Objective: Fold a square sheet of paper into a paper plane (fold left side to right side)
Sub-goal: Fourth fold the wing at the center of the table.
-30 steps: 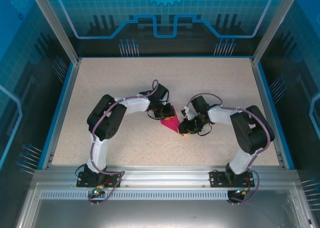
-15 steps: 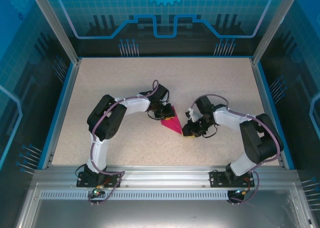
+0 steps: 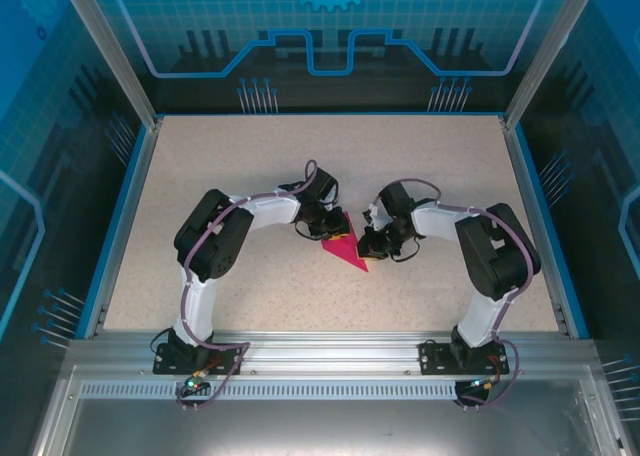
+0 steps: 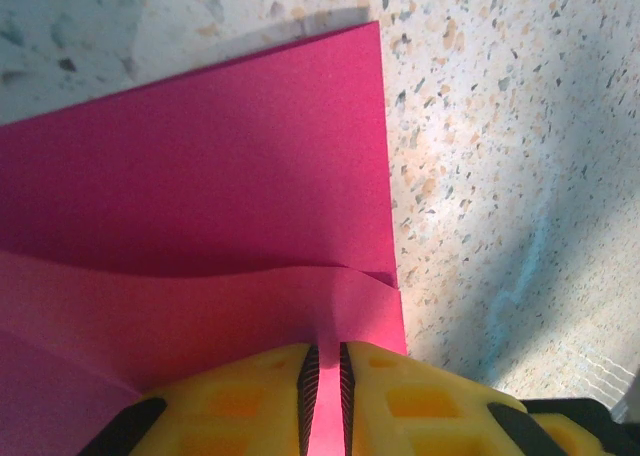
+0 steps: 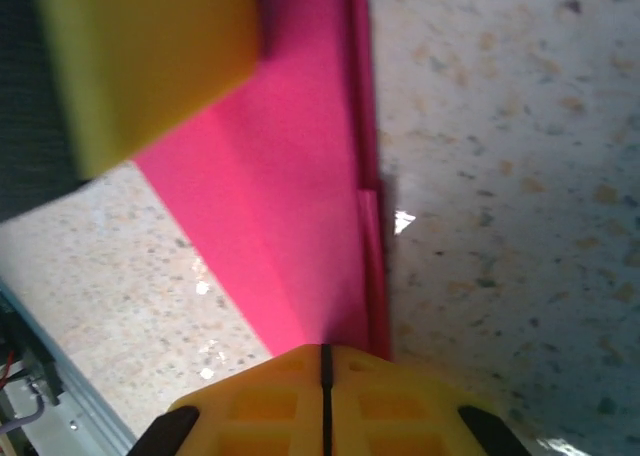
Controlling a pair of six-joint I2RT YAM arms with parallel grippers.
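The paper plane, a folded magenta wedge, lies with an upstanding flap loosely between the narrow jaws of the left gripper, while the right gripper, now fully closed, has swung back from beside it onto its right edge, mid-table.

Overhead, the light is even and bright, with faint shadows on the speckled table. The right wrist view is soft and blurred — one small glare spot glints beside the pink paper; broad shadows cross the left wrist view.
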